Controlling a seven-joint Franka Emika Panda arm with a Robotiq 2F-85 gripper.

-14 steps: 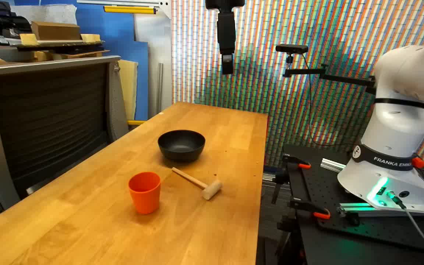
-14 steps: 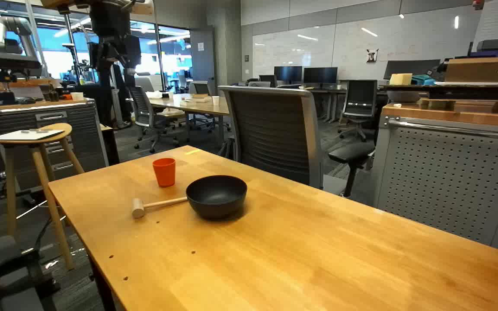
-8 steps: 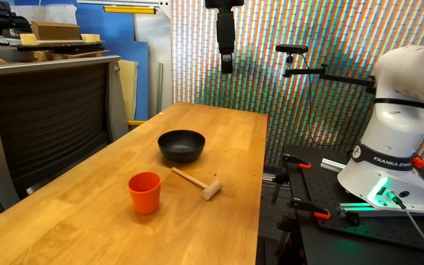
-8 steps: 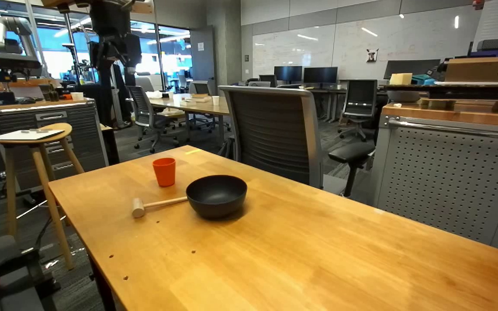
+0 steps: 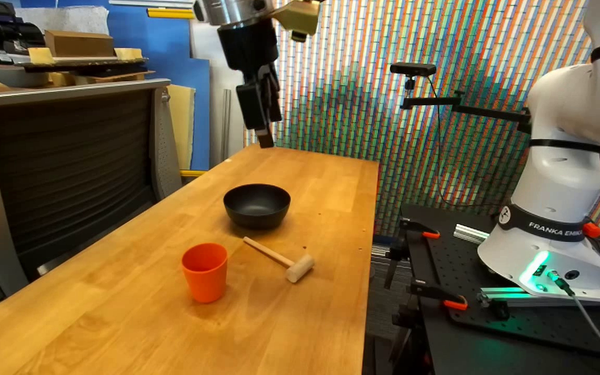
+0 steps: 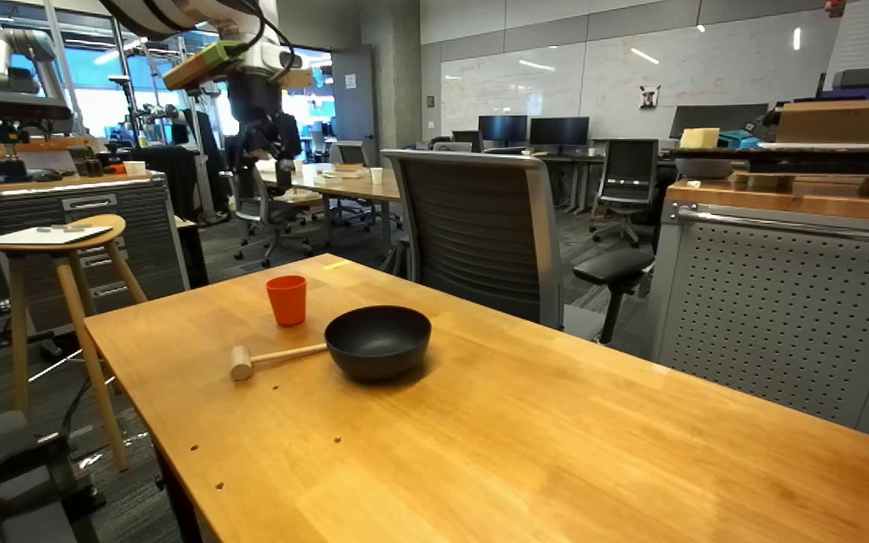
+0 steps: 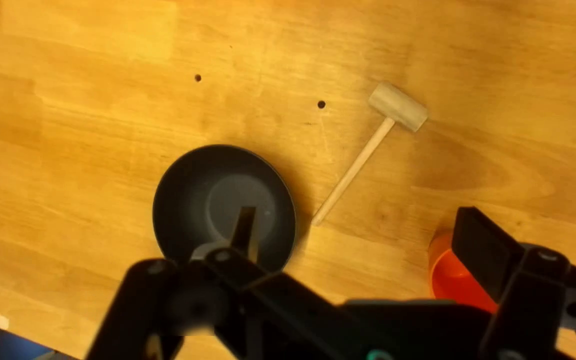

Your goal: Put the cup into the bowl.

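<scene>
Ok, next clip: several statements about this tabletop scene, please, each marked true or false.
1. The orange-red tapered plastic cup stands upright on the brown wooden table. True.
2. The round black bowl is wider than the cup. True.
3. The cup is inside the bowl. False: it stands outside, apart from the bowl.
4. The pale wooden mallet lies on the table. True.
5. The jaws are shut on the cup. False: they stand open, holding nothing.

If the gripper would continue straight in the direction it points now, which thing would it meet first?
Probably the black bowl: in the wrist view, one finger of the open gripper overlaps it. Depth is unclear, so the wooden mallet might come first instead.
</scene>
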